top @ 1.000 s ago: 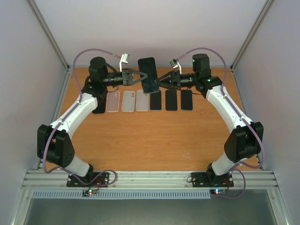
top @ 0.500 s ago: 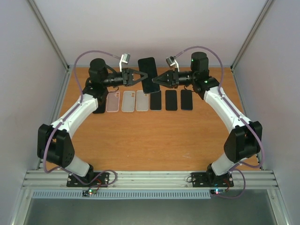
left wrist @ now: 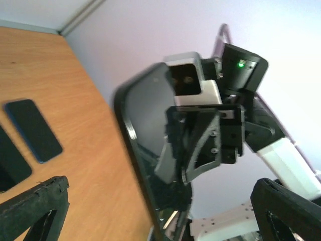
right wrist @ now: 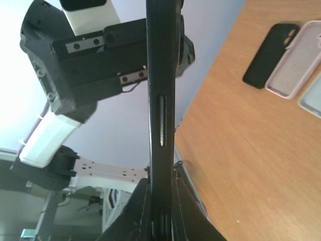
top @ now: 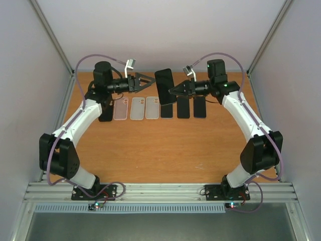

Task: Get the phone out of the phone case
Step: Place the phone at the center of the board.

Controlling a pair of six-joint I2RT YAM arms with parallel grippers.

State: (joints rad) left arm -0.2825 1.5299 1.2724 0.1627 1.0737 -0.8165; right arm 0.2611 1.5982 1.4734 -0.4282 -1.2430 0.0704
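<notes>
The left fingers (top: 148, 83) stand spread wide and hold nothing. They hang in the air over the far edge of the bench (top: 150, 150), left of the phone (top: 165, 85) and clear of it, with their tips right up close to its near side in the top view. The right fingers (top: 174, 90) are pressed together on the phone, pinching it by its lower right edge. It is up off the bench, near the middle of the far edge.

In the left wrist view the phone (left wrist: 143, 145) stands tilted between the two spread left fingers and touches neither. A raised dark rim runs round its glass, though I cannot tell whether that is the phone case. In the right wrist view it is edge-on and upright, a thin dark slab with a slot in its side, rising straight from the pinch.

Along the far edge below it lies a flat row: a black case (top: 106, 113) nearest the left edge, three clear cases (top: 136, 108), then three dark phones (top: 183, 106) toward the right edge.
</notes>
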